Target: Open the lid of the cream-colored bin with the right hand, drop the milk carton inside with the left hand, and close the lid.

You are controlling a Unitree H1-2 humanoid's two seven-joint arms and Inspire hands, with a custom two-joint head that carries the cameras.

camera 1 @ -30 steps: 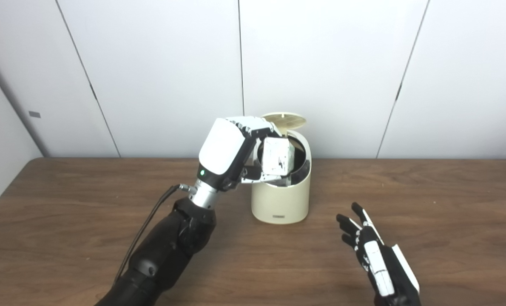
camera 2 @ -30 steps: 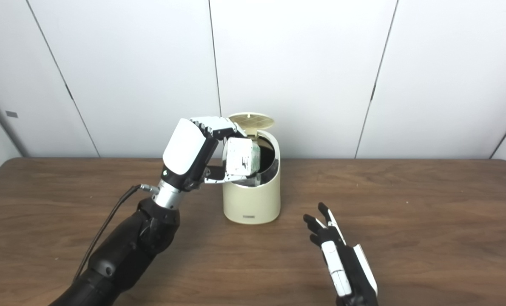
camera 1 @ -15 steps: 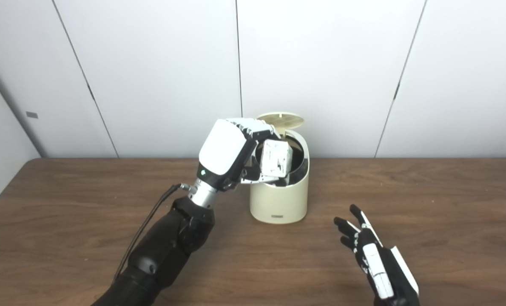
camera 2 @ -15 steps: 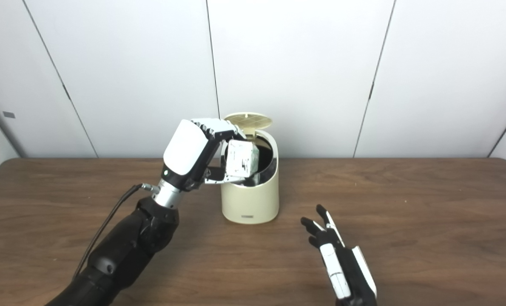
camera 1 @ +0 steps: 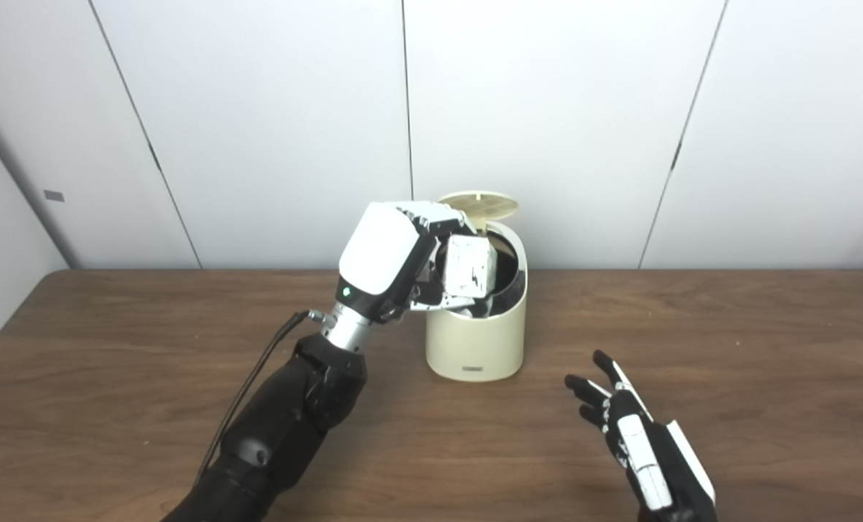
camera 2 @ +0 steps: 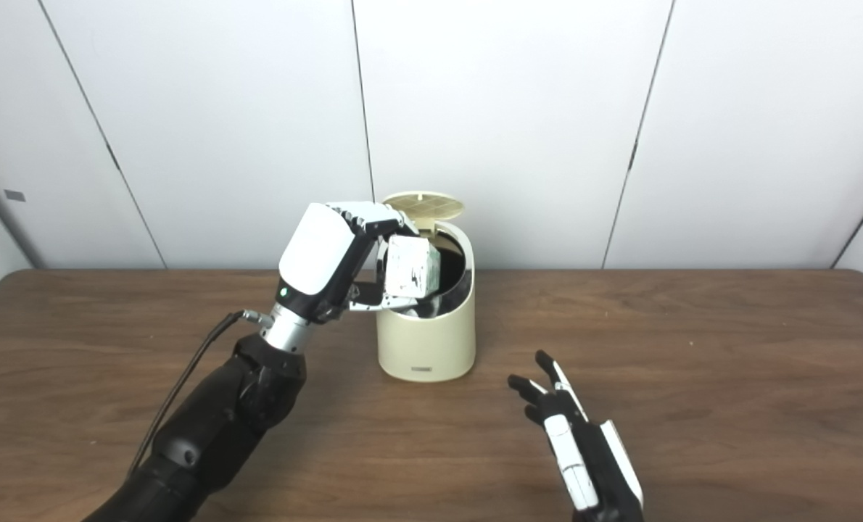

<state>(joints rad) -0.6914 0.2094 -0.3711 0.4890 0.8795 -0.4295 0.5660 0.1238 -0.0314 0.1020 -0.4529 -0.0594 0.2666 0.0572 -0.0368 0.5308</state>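
Two hands in play. Left hand (camera 1: 391, 254) clamped on the carton (camera 1: 471, 267), fingers over the top, thumb beneath; carton poised tilted at the bin (camera 1: 476, 341) mouth, partly over the dark opening, not yet released. Placed so for a straight drop inside. Lid (camera 1: 479, 205) tipped up at the back, clear of the opening. Right hand (camera 1: 638, 442) spread and empty, low over the table (camera 1: 765, 377) near the bin, likely kept close for closing the lid afterward.
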